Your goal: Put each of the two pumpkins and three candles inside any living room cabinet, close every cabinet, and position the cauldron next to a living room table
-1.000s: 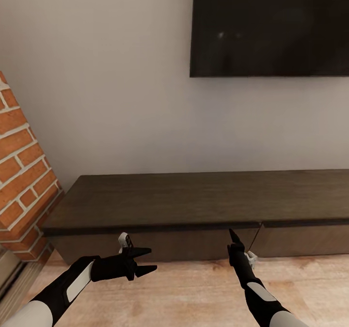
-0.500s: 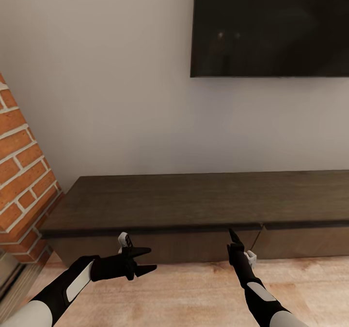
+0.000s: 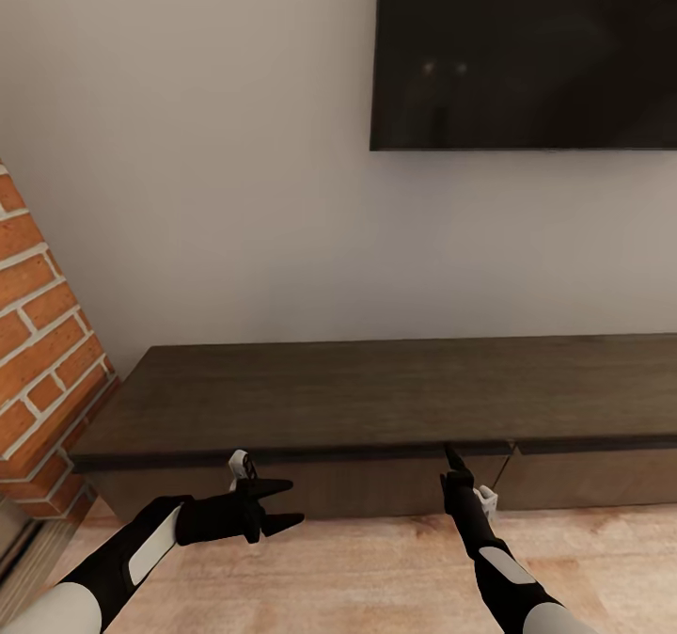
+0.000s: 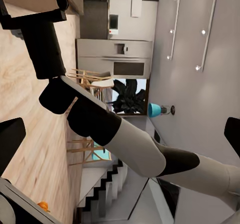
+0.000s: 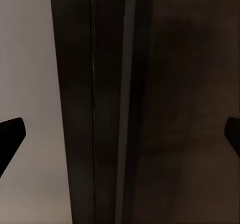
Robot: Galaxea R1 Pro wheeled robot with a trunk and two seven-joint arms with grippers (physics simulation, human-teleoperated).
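Note:
The cabinet (image 3: 376, 394), a long low dark-brown console, runs along the white wall with its drawer fronts shut. My left gripper (image 3: 280, 505) hovers open over the floor in front of the cabinet's left part, its fingertips (image 4: 10, 141) empty. My right gripper (image 3: 453, 453) points at the cabinet front just left of the seam between two drawer fronts (image 3: 509, 455). It is open, with its fingertips (image 5: 11, 134) wide apart and the dark cabinet edge (image 5: 175, 109) close ahead. A tiny orange shape (image 4: 43, 205) lies on the far floor, too small to identify.
A black TV (image 3: 527, 51) hangs on the wall above the cabinet. A brick wall (image 3: 38, 352) juts out at the left end. Light wood floor (image 3: 376, 568) lies between me and the cabinet. The left wrist view looks past my right arm (image 4: 100, 119) toward a distant kitchen (image 4: 115, 59).
The whole picture has shifted a little: the brick wall slides left and the cabinet sits slightly lower, so the camera moved. Both arms keep the same pose.

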